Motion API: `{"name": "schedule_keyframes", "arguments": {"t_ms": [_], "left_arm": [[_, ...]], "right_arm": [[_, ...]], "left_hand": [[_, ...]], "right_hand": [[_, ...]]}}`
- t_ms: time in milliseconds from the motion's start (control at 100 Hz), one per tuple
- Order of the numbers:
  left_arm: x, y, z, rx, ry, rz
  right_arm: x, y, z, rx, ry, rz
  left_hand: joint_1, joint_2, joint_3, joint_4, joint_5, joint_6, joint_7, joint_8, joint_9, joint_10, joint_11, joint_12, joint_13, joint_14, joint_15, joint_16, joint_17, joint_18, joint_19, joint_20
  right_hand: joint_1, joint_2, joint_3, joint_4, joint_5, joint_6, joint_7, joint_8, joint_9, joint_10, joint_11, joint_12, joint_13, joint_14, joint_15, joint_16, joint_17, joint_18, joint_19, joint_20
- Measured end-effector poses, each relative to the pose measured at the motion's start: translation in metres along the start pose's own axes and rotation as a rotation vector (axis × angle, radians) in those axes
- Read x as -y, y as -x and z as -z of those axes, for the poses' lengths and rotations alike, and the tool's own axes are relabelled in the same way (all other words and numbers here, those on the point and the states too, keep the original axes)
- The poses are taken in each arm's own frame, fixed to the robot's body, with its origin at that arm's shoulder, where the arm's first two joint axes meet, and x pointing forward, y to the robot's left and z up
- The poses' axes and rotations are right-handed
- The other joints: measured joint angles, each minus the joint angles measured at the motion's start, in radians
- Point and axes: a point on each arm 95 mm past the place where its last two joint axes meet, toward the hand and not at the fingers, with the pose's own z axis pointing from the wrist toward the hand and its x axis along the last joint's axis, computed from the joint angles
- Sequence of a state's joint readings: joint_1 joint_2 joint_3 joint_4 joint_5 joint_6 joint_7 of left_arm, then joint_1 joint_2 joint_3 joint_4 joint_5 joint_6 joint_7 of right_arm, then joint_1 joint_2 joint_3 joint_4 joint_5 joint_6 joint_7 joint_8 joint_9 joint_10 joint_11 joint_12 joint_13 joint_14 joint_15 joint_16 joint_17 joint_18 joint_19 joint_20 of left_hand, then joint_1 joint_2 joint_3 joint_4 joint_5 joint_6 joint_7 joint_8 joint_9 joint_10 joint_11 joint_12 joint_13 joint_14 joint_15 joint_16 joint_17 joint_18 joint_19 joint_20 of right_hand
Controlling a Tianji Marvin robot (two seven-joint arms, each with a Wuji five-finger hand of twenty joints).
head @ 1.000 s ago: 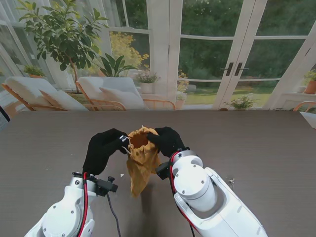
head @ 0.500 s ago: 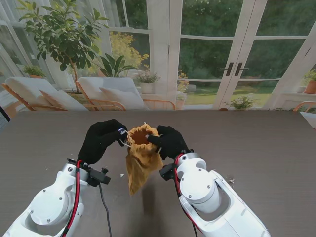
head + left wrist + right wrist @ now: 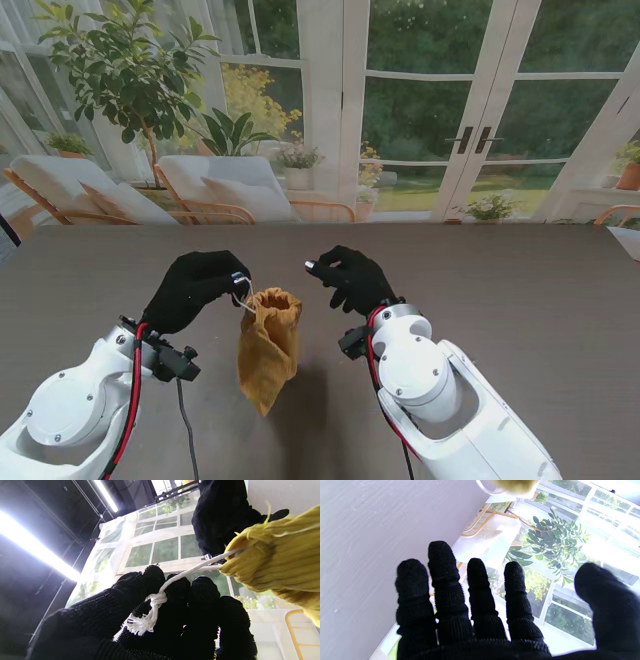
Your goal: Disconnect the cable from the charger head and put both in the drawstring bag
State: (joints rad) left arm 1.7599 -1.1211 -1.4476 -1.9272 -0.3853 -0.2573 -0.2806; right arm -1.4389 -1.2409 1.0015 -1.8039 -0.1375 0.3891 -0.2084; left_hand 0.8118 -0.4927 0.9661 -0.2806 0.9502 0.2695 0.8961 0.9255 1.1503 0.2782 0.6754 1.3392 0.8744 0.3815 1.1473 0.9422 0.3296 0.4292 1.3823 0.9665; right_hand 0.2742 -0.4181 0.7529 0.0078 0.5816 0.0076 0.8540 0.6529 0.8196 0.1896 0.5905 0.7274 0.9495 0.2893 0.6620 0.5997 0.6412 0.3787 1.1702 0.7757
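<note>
the mustard-yellow ribbed fabric drawstring bag [image 3: 267, 345] hangs in the air over the dark grey-brown wooden table [image 3: 520, 290], between the 2 arms and nearer to the left one. it dangles from its white cotton drawstring cord [image 3: 175, 576], and its neck looks puckered, with the mouth still open at the top.

the left hand [image 3: 195, 290], in a black knit glove, is closed around that cord: the left wrist view shows the knotted, frayed end [image 3: 147, 620] pinched among the curled fingers [image 3: 175, 590], with the cord running taut to the gathered mouth of the bag. the right hand [image 3: 350, 280], gloved the same way, holds nothing; in its own wrist view the 4 fingers [image 3: 445, 580] stand straight and slightly spread with the thumb well apart, and in the stand view it sits clear of the bag, to its right.

neither the charger head nor the cable can be seen on the table or in either hand, so they are probably inside the bag, though its contents are hidden. judged that way, unplugging and stowing look done, but the mouth is not yet cinched. what seems left is finishing the pull on the cord and setting the bag down on the table.
</note>
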Motion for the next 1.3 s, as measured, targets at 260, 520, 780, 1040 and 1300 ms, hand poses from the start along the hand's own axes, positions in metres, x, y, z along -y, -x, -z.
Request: {"name": "schedule_keyframes", "arguments": {"t_ms": [260, 520, 780, 1040, 1300], "left_arm": [[0.005, -0.002, 0.002, 0.022, 0.054, 0.025], [0.004, -0.006, 0.003, 0.038, 0.09, 0.058], [0.002, -0.006, 0.003, 0.053, 0.141, 0.082], [0.003, -0.006, 0.004, 0.065, 0.143, 0.084], [0.004, -0.004, 0.003, 0.072, 0.093, 0.087]], "right_arm": [[-0.006, 0.007, -0.008, -0.003, -0.027, 0.012], [-0.009, 0.024, -0.013, -0.122, -0.238, -0.025], [-0.01, 0.046, -0.02, -0.129, -0.398, 0.133], [-0.012, 0.043, -0.023, -0.158, -0.387, 0.167], [-0.026, 0.053, -0.014, -0.124, -0.237, 0.031]], "left_hand": [[0.0, 0.0, -0.003, 0.0, 0.0, 0.0, 0.002, 0.0, 0.0, 0.0, 0.006, 0.012, 0.0, 0.0, -0.002, 0.0, -0.006, -0.001, 0.0, 0.0], [0.0, 0.0, -0.004, -0.001, 0.0, 0.0, 0.002, 0.0, 0.0, 0.0, 0.006, 0.025, -0.005, 0.0, -0.006, 0.0, -0.015, -0.002, 0.0, 0.0], [0.001, 0.0, -0.004, -0.002, 0.0, 0.0, 0.002, 0.0, -0.001, 0.0, 0.006, 0.037, -0.022, 0.006, -0.01, 0.001, -0.032, -0.002, -0.002, 0.0], [0.009, 0.0, -0.015, -0.012, 0.0, 0.0, 0.002, 0.0, -0.001, 0.0, 0.006, 0.04, -0.022, 0.007, -0.011, 0.011, -0.032, -0.002, -0.002, 0.0], [0.019, 0.0, -0.026, -0.013, -0.006, 0.005, 0.002, -0.004, -0.004, 0.003, 0.006, 0.04, -0.022, 0.01, -0.012, 0.012, -0.032, -0.002, -0.003, 0.003]], "right_hand": [[0.08, 0.024, -0.093, -0.008, 0.0, -0.047, -0.11, -0.031, -0.073, 0.009, -0.04, -0.026, -0.083, 0.003, -0.077, -0.032, 0.0, 0.0, -0.083, 0.0], [0.283, -0.061, -0.103, -0.008, -0.082, -0.125, -0.236, -0.076, -0.224, 0.009, -0.114, -0.066, -0.249, -0.012, -0.198, -0.066, 0.0, -0.016, -0.212, 0.0], [0.372, -0.318, 0.56, 0.031, -0.201, -0.177, -0.307, -0.114, -0.373, -0.028, -0.171, -0.1, -0.343, -0.041, -0.309, -0.099, -0.001, -0.046, -0.392, 0.076], [0.383, -0.33, 0.652, 0.038, -0.205, -0.178, -0.29, -0.115, -0.384, -0.04, -0.183, -0.105, -0.343, -0.042, -0.331, -0.109, -0.001, -0.048, -0.432, 0.101], [0.125, -0.262, 0.497, -0.029, -0.036, -0.108, -0.185, -0.104, -0.199, -0.017, -0.121, -0.101, -0.22, -0.035, -0.209, -0.065, -0.001, -0.047, -0.405, 0.126]]}}
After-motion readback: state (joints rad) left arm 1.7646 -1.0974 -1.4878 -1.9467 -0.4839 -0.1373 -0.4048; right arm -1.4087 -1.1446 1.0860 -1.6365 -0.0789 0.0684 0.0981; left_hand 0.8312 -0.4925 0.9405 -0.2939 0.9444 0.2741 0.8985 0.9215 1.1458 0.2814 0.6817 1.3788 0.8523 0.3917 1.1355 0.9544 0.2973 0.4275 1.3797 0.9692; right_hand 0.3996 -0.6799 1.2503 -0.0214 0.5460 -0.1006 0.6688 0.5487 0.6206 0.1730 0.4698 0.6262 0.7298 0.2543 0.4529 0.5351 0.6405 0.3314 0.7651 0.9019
